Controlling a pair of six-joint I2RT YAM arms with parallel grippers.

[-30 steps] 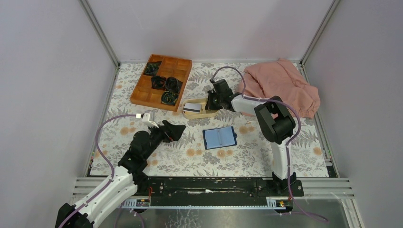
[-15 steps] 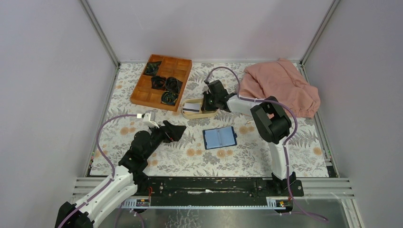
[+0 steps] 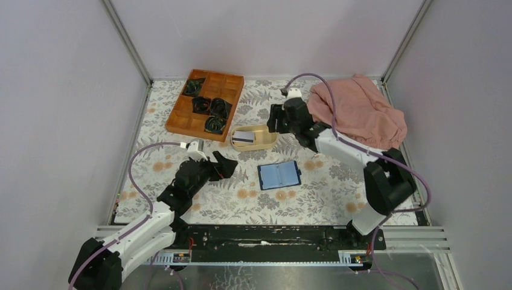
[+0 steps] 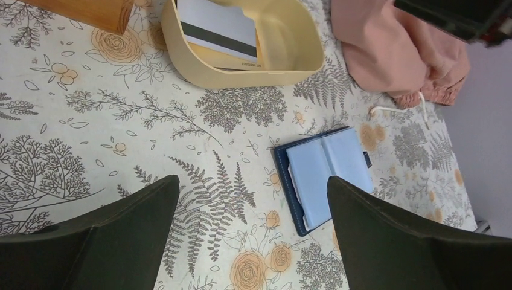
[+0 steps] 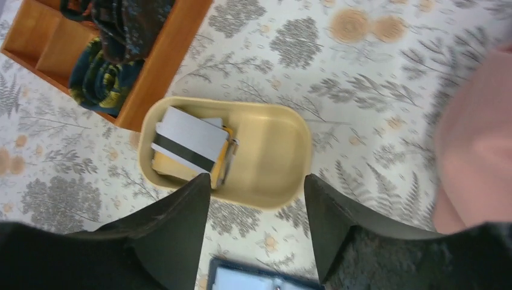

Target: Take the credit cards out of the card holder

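The card holder lies open on the flowered table, light blue inside up; it also shows in the left wrist view and at the bottom edge of the right wrist view. Credit cards lie stacked in the beige dish, the top one white with a black stripe. My right gripper hovers open and empty over the dish's right end. My left gripper stands open and empty, left of the card holder.
A wooden compartment tray with dark rolled items sits at the back left, close to the dish's corner. A pink cloth is heaped at the back right. Grey walls close in three sides.
My right gripper opened, lifted off the dish and drew back to the right, its arm swinging outward. The cards stay in the dish. The left arm crept slightly forward.
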